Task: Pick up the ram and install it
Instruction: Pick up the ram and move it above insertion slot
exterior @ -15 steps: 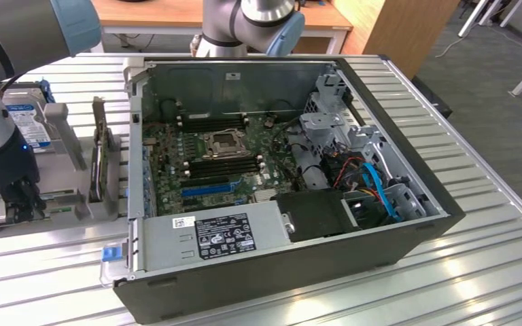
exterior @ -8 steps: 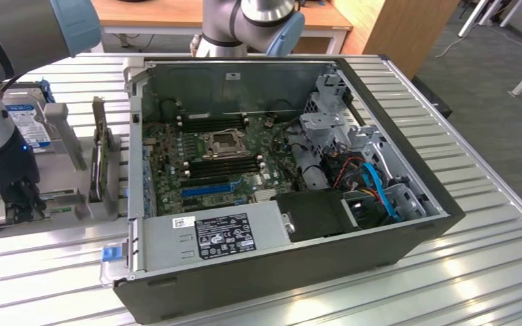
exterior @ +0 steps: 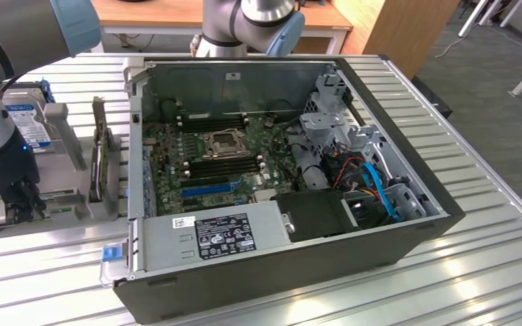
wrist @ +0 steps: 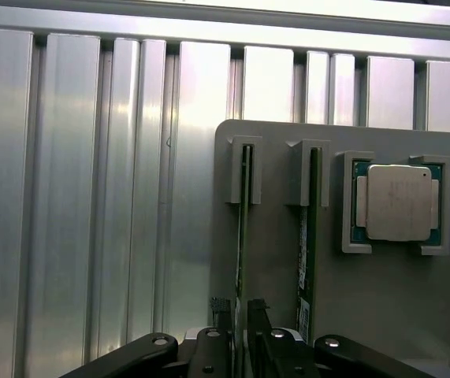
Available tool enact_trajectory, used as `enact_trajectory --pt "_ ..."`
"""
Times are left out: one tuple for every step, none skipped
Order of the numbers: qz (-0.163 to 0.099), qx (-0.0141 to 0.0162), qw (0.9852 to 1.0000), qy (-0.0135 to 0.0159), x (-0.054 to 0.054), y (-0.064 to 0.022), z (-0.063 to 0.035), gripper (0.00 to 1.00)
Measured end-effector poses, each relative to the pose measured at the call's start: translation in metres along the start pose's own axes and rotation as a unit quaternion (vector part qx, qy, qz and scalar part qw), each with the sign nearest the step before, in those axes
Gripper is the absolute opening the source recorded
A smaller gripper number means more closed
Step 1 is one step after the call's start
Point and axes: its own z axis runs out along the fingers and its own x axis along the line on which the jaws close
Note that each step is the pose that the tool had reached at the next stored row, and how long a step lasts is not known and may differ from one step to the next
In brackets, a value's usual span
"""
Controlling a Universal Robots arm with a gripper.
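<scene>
The ram [wrist: 241, 220] is a thin green stick standing on edge in a slot of a grey holder [wrist: 276, 260]. My gripper [wrist: 239, 303] straddles its near end, and the two black fingertips [wrist: 221, 313] stand a little clear of its sides, so the jaws are not shut on it. A second green stick [wrist: 306, 236] stands in the neighbouring slot. In the exterior view my gripper [exterior: 14, 204] hangs low over the holder at the exterior view's left, beside the open computer case [exterior: 279, 176]. The black memory slots [exterior: 217, 163] lie on the motherboard inside the case.
A square silver processor chip [wrist: 398, 202] rests in a pocket of the holder. A dark card [exterior: 102, 159] stands upright between the holder and the case wall, and a hard drive [exterior: 18, 122] sits behind my arm. Cables and drive cages [exterior: 352, 156] fill the case's right side.
</scene>
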Motion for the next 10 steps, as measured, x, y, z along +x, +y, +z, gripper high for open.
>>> enact_trajectory --pt "0.0 0.0 1.0 0.0 0.0 0.0 0.0 0.23" --pt "0.0 0.0 1.0 0.0 0.0 0.0 0.0 0.23" --pt "0.0 0.0 1.0 0.0 0.0 0.0 0.0 0.23" --pt "0.0 0.0 1.0 0.0 0.0 0.0 0.0 0.23" --pt "0.0 0.0 1.0 0.0 0.0 0.0 0.0 0.23" --pt "0.0 0.0 1.0 0.0 0.0 0.0 0.0 0.22" --pt "0.0 0.0 1.0 0.0 0.0 0.0 0.0 0.22" --pt "0.0 0.0 1.0 -0.0001 0.0 0.0 0.0 0.15" --pt "0.0 0.0 1.0 0.0 0.0 0.0 0.0 0.12" --pt "0.0 0.0 1.0 0.0 0.0 0.0 0.0 0.12"
